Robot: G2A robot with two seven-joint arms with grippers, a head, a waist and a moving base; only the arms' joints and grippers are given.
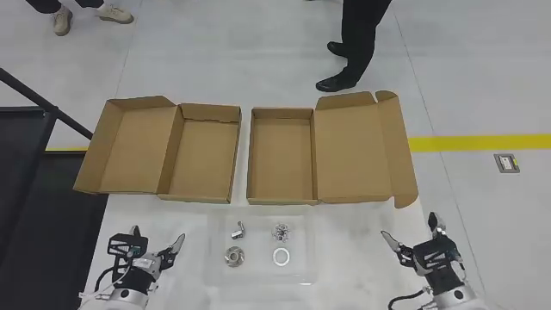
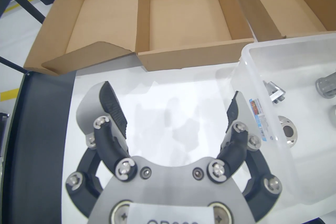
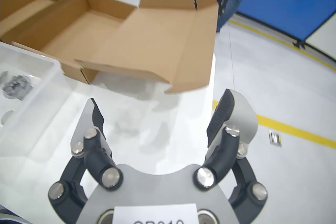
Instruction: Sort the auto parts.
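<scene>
Top view showed left claw [image 1: 156, 238] and right claw [image 1: 409, 229] spread, empty; sorting seemingly unstarted. Next move required picking from clear bin [image 1: 258, 243] at 6 o'clock.

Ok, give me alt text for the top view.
Four metal parts lie in a clear bin, two empty open cardboard boxes behind it. The left gripper and right gripper flank the bin, fingers open.

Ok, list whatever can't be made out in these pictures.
- Top view: the metal parts in the clear tub are too small to identify.
- Left wrist view: the picture's edge cuts off the grey cylinder and part of the tub.
- Right wrist view: the dark part is blurred; the edge cuts the tub.
</scene>
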